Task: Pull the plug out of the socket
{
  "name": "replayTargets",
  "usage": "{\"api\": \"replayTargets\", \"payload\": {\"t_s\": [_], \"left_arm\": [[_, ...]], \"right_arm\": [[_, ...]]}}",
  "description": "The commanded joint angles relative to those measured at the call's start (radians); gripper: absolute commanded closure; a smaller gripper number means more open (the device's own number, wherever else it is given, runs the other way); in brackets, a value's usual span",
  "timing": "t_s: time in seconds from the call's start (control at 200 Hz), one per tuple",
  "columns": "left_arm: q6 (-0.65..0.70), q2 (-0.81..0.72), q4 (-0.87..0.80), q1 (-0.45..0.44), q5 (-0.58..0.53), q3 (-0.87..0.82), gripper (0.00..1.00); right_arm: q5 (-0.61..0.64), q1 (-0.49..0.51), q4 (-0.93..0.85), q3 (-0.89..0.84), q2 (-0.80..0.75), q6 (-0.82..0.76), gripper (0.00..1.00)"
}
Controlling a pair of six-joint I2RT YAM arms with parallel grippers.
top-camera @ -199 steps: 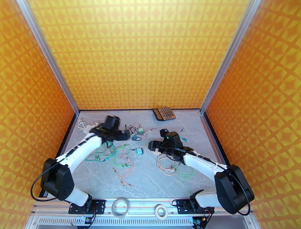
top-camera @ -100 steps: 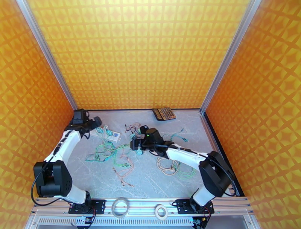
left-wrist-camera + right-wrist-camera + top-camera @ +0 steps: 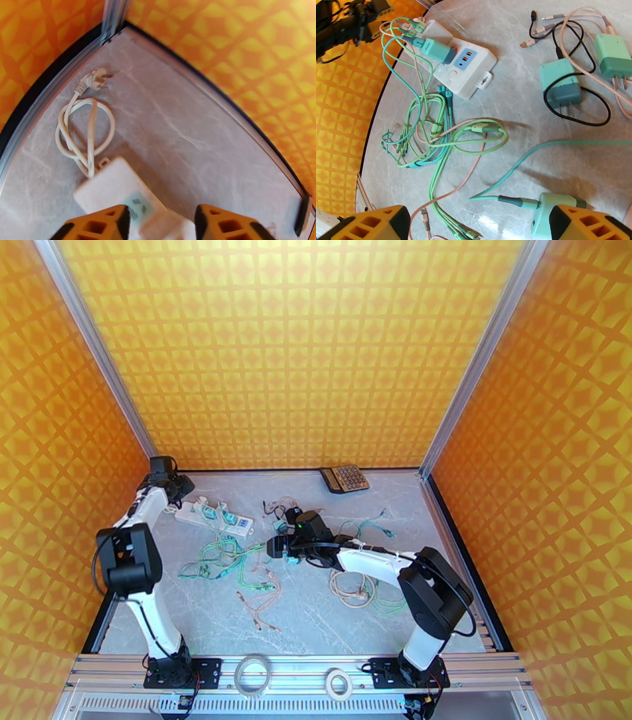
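Teal plug (image 3: pixel 436 50) sits pushed into the top face of a white power strip (image 3: pixel 462 71), just beside the strip's blue USB panel. Smaller green plugs are seated further along the same strip. From above, the power strip (image 3: pixel 213 515) lies at an angle in the far left part of the grey marble-patterned table (image 3: pixel 316 619).

The left gripper (image 3: pixel 170 489) is in the far left corner, at the end of the strip. In its wrist view, the left gripper (image 3: pixel 160 221) has one orange finger on each side of a pale plug on the strip. The jaws stand partly apart, and I cannot tell whether the pads press on the plug or only flank it. Beyond the fingers, the strip's own white cord (image 3: pixel 85 130) lies in a loose coil with its mains plug near the wall.

The right gripper (image 3: pixel 276 546) is low over the middle of the table, well apart from the strip. Its jaws are spread wide and hold nothing. In its wrist view, the right gripper (image 3: pixel 478 221) has a mint charger (image 3: pixel 549 207) just beside one finger. A tangle of green cables (image 3: pixel 434 134) lies between it and the strip. Two loose chargers (image 3: pixel 559 85) rest on the table to the right. A calculator (image 3: pixel 344 478) lies by the back wall.
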Motion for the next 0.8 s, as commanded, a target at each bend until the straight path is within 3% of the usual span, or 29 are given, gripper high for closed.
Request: {"api": "replayTargets", "payload": {"t_s": [0.0, 0.215, 0.59, 0.795], "left_arm": [[-0.002, 0.066, -0.018, 0.023, 0.06, 0.054, 0.68], [-0.015, 0.087, 0.074, 0.004, 0.191, -0.012, 0.68], [-0.042, 0.034, 0.149, -0.102, 0.284, -0.148, 0.67], [-0.05, 0.001, 0.165, -0.201, 0.306, -0.201, 0.66]], "right_arm": [[0.026, 0.006, -0.021, 0.028, 0.008, -0.022, 0.02], [0.03, 0.006, -0.039, 0.054, 0.042, -0.028, 0.02], [0.049, 0.006, -0.055, 0.027, 0.009, -0.044, 0.02], [0.073, 0.006, -0.073, -0.013, -0.035, -0.065, 0.01]]}}
